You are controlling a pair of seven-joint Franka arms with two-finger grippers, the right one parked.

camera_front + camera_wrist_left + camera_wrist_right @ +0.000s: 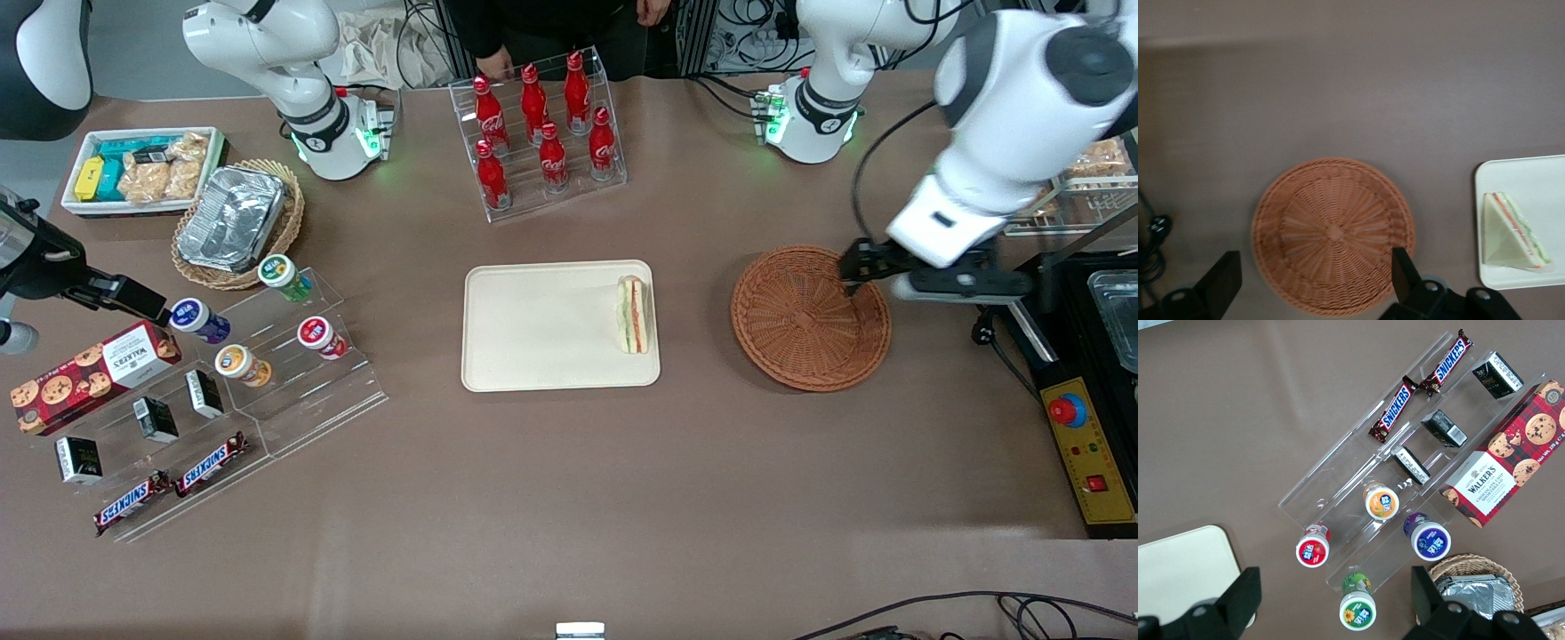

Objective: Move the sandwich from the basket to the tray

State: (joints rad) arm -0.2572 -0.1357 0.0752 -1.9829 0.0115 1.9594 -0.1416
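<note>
The sandwich [634,314] [1515,231], a white-bread wedge with orange-red and green layers, lies on the cream tray [533,329] [1531,180], close to the tray edge nearest the basket. The reddish-brown wicker basket [800,320] [1333,233] holds nothing. My gripper [855,271] [1313,267] hovers above the basket's rim toward the working arm's end of the table. It is open, its fingers spread wide, and nothing is between them. It is well apart from the sandwich.
A clear rack of red cola bottles [547,133] stands farther from the camera than the tray. Toward the parked arm's end are a tan basket with a foil container [236,222] and an acrylic snack stand [249,373]. A yellow control box [1089,444] sits beside the basket.
</note>
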